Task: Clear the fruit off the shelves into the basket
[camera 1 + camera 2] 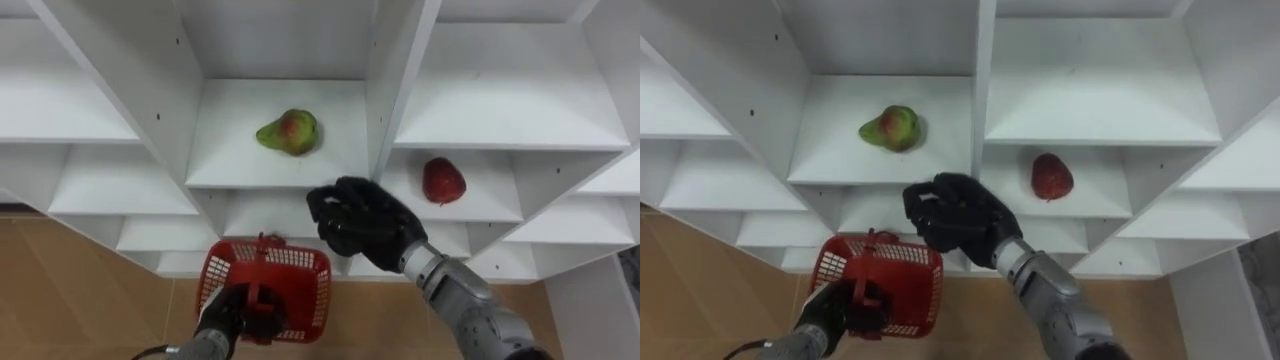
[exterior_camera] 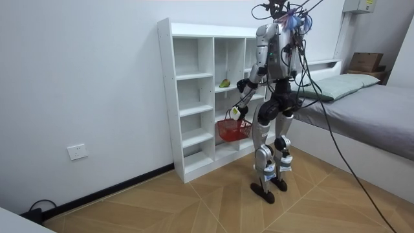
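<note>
Item one, lower left: the red basket point(image 1: 268, 272), which we hold by its handle with the left robot hand point(image 1: 240, 312) curled tight round it. It hangs before the lower shelves of the closet point(image 1: 500, 110), and we see no fruit in it. Item two, middle compartment: a green pear with a red blush point(image 1: 288, 132), lying on its side on the shelf, apart from both walls. We judge it light, firm and smooth-skinned, apt to roll and to bruise under a hard pinch. It is best taken round the broad belly, fingers behind and thumb in front, not by the narrow neck. Item three, just below that shelf's front edge: the right robot hand point(image 1: 365, 222), fingers curled inward, holding nothing that we can see. It would have to open before taking either fruit. Item four, the compartment to the right: a rounded red fruit point(image 1: 443, 181) on its shelf, likely as light and smooth, to be cupped the same way. In the way are the upright divider point(image 1: 395, 80) between the two compartments and the shelf above the red fruit, which leaves a low way in to it. The bed point(image 2: 362, 107) stands to our right, beside the closet.
</note>
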Controlling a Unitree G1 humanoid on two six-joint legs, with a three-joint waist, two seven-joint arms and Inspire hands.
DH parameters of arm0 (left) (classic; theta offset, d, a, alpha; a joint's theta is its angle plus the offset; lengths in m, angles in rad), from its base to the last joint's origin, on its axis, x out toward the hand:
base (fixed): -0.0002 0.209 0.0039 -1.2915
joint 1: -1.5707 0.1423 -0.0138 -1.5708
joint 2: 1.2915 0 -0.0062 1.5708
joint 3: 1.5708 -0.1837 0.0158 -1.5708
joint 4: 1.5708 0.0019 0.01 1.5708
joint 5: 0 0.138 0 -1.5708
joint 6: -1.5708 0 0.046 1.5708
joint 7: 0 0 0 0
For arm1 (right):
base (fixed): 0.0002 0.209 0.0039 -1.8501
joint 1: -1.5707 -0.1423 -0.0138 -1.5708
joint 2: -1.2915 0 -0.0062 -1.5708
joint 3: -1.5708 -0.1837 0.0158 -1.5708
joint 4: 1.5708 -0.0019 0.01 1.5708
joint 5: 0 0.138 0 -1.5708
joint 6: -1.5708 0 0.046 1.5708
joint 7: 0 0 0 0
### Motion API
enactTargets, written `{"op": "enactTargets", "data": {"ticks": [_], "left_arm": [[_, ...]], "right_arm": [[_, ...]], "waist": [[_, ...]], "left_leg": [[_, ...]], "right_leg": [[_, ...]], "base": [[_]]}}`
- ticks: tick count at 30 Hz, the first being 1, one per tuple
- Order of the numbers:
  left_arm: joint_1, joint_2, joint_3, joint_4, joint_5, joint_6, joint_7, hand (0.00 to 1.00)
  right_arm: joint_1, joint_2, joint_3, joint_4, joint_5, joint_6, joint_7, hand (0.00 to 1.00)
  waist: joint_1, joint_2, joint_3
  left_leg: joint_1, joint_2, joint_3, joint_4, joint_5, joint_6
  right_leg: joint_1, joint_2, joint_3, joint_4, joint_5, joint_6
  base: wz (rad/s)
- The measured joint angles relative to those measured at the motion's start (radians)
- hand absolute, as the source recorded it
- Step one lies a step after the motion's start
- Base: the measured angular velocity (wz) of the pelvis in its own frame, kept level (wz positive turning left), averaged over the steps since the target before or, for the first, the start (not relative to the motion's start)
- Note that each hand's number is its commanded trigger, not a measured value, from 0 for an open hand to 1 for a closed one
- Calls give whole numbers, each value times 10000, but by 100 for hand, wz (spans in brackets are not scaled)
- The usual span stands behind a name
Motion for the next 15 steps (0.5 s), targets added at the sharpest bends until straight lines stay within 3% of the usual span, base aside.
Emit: {"op": "enactTargets", "data": {"ticks": [7,15], "left_arm": [[-6,-126,-444,-250,-472,-3,-62,100],[-29,-223,-443,-306,-473,-3,-221,100]], "right_arm": [[-638,348,88,1155,23,-395,39,100],[-699,368,181,1327,310,-569,159,100]], "waist": [[47,-33,14],[40,-42,9]], "left_leg": [[-164,20,-43,-48,201,-90],[-219,21,-52,25,212,-91]], "right_leg": [[-113,12,-62,-7,70,-101],[-183,9,-63,17,76,-110]], "base": [[3],[0]]}}
